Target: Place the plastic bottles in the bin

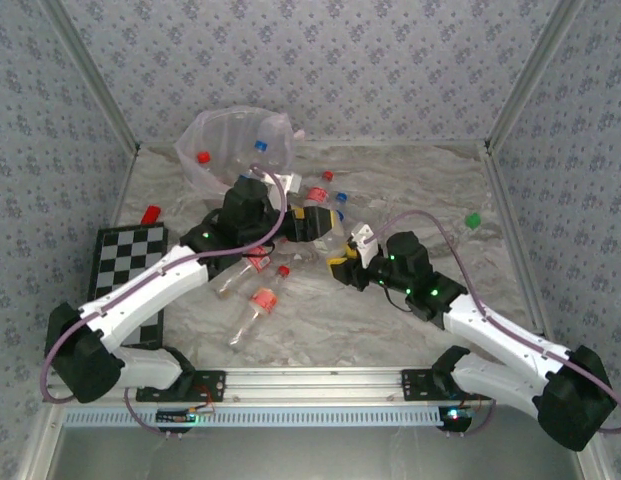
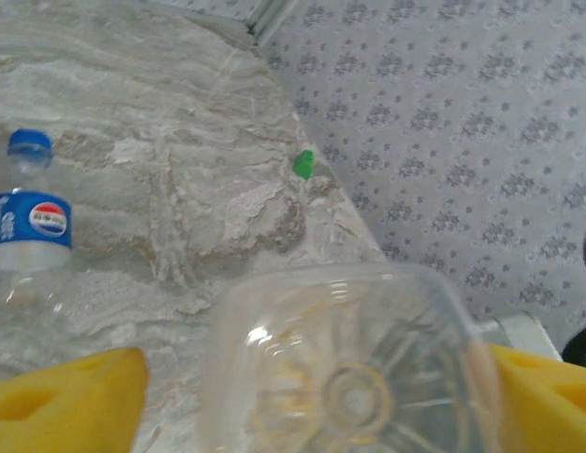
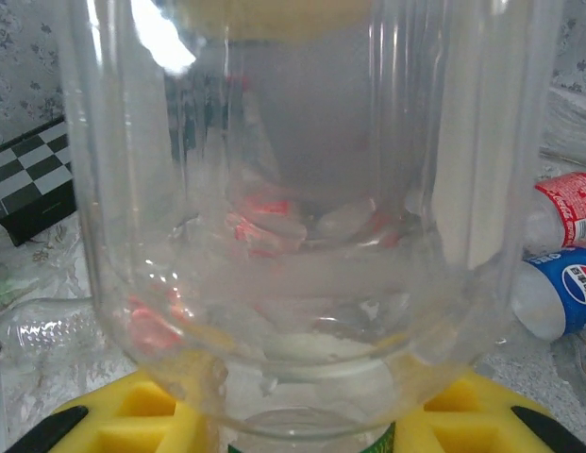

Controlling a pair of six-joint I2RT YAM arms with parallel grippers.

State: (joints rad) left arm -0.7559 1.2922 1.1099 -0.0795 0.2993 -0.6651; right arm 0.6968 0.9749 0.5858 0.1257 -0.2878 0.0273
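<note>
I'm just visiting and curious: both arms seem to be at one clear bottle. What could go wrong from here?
The right gripper grips the clear bottle by its narrow end; the left gripper sits loosely round its base, a gap on one side. If the right lets go early, the bottle may drop among the loose bottles. The two grippers are also close and might bump.

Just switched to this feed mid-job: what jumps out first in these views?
A clear bottle looms across the right wrist view, clamped in the right jaws. In the left wrist view a bottle base sits between the left jaws, with a gap on one side. From above, both arms meet mid-table among scattered bottles, the bag-lined bin behind them holding at least two.
</note>
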